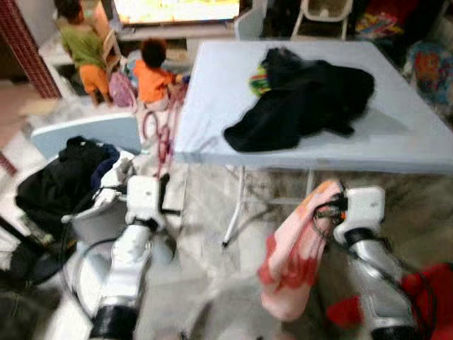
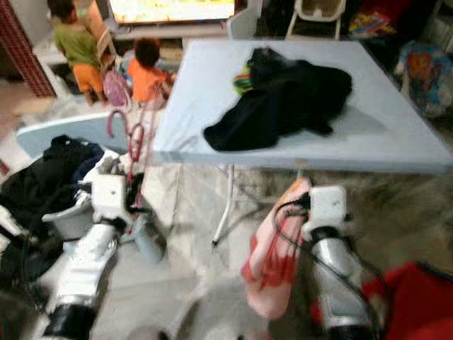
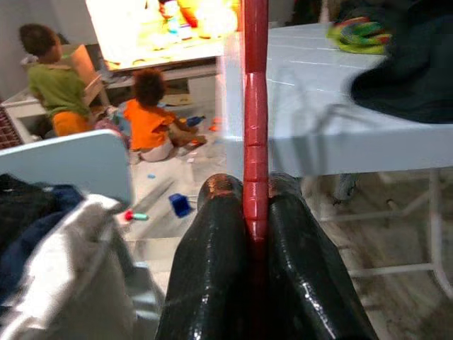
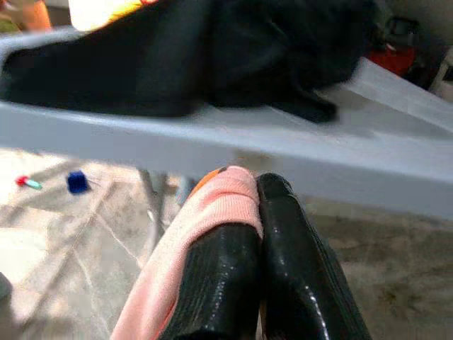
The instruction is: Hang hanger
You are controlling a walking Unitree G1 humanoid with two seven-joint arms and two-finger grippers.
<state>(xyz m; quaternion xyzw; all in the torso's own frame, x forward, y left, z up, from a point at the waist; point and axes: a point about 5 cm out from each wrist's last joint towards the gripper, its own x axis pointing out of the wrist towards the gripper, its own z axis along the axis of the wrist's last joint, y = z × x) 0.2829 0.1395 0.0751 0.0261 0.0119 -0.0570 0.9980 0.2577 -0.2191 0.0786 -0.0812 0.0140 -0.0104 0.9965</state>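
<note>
Red hanger (image 3: 255, 106) pinched tight in the left gripper (image 3: 255, 212), long side straight up, low on the left near the clothes basket (image 1: 92, 219). Pink garment (image 1: 297, 255) clamped in the right gripper (image 4: 258, 205), hanging just left of it, before the table (image 1: 396, 142). No writing to read.

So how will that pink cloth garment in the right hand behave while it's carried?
Probably floppy: the pink cloth garment droops in loose folds below the right hand, which pinches only its top edge. It looks light and thin, so it may swing or drag. The rigid red plastic hanger, clamped in the left hand, should hold its shape.
</note>
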